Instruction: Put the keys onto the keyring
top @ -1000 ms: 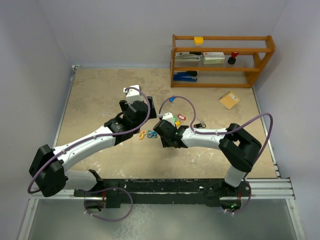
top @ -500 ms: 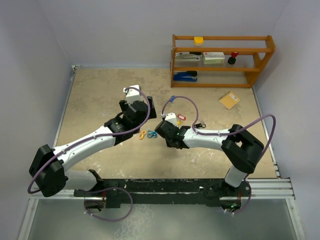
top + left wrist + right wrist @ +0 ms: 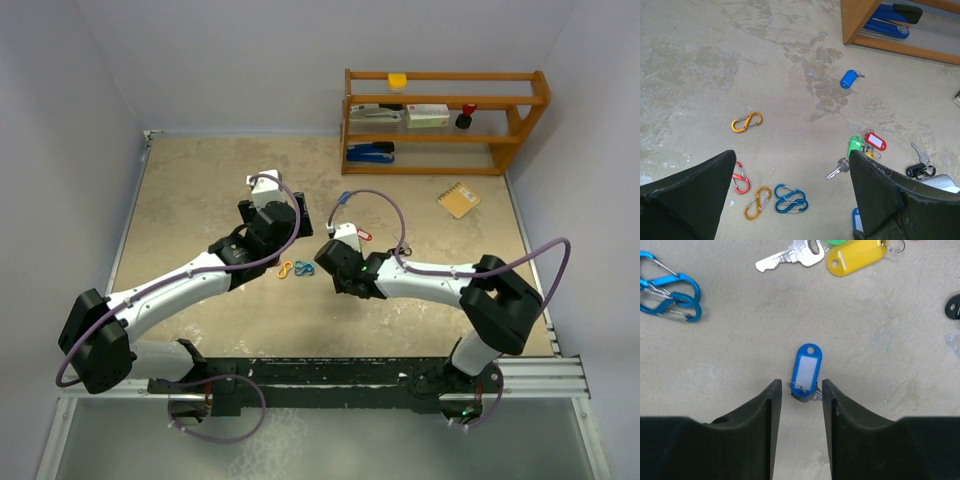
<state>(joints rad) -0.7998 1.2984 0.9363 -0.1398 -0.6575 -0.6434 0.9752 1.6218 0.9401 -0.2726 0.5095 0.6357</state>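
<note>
Your right arm [image 3: 420, 278] has swung its elbow out to the right over the last second. The wrist has slid that way too, and it now hides the green and yellow tags from overhead. Your left arm [image 3: 180, 285] has not shifted.

Your right jaws are parted by a narrow gap just over the surface [image 3: 200, 190]. The blue-tagged key [image 3: 806, 369] lies flat with its ring end between the two fingertips [image 3: 774, 390], its tag pointing straight ahead of them. You cannot tell whether either tip touches it. Ahead and to the left of these jaws lies a pair of blue clips [image 3: 670, 292]. Further ahead are a silver key [image 3: 787, 257] and a yellow-tagged key [image 3: 857, 260].

Your left jaws stand wide open and hold nothing. An orange clip [image 3: 757, 202] lies in the gap between the fingers [image 3: 690, 195], and a red clip [image 3: 740, 177] sits just beside the finger on the left of that view. A second orange clip [image 3: 746, 122] lies further ahead. Just ahead of the other finger, the green-tagged key [image 3: 855, 145] and red-tagged key [image 3: 875, 141] huddle together. The black-tagged key [image 3: 915, 171] lies off to their right. Well ahead, a second blue-tagged key [image 3: 849, 79] lies alone near the wooden shelf [image 3: 855, 20].
</note>
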